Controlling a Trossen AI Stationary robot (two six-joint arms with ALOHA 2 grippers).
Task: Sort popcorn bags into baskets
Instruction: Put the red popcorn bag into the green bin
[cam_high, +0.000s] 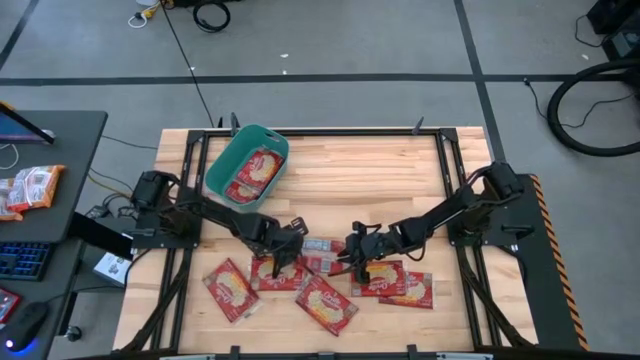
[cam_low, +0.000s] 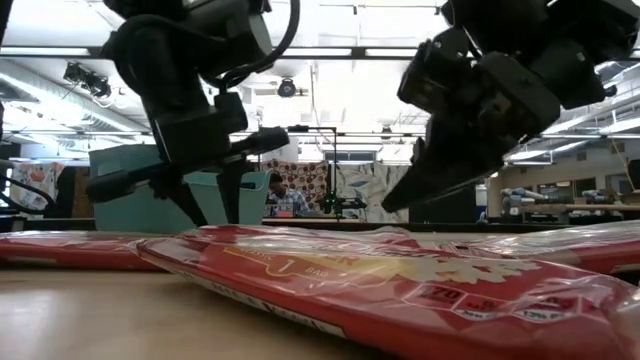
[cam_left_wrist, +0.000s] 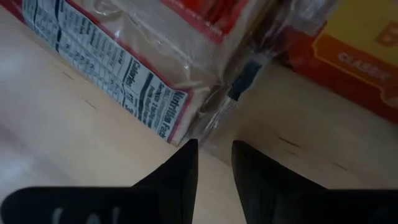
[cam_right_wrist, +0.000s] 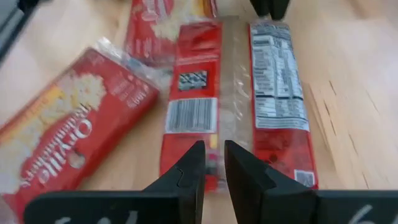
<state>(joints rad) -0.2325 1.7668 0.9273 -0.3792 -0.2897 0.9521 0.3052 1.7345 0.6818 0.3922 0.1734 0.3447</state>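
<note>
The teal basket (cam_high: 224, 165) stands at the table's far left with two red popcorn bags (cam_high: 252, 172) lying flat inside it. Several more bags lie flat along the near edge (cam_high: 230, 288) (cam_high: 325, 303) (cam_high: 392, 282). One bag lies pale side up (cam_high: 320, 245) (cam_right_wrist: 277, 93) between the two grippers. My left gripper (cam_high: 290, 242) (cam_left_wrist: 215, 149) hovers at that bag's left end, its fingers a narrow gap apart beside the clear end seal (cam_left_wrist: 214, 112). My right gripper (cam_high: 356, 250) (cam_right_wrist: 214, 149) hangs over its right end, fingers also slightly apart.
A black frame rails in the wooden table (cam_high: 400, 160), whose far right half is bare wood. A desk with a keyboard and more packets (cam_high: 30, 190) stands off the table's left. Beyond the far edge, a person (cam_low: 288, 200) sits in the room.
</note>
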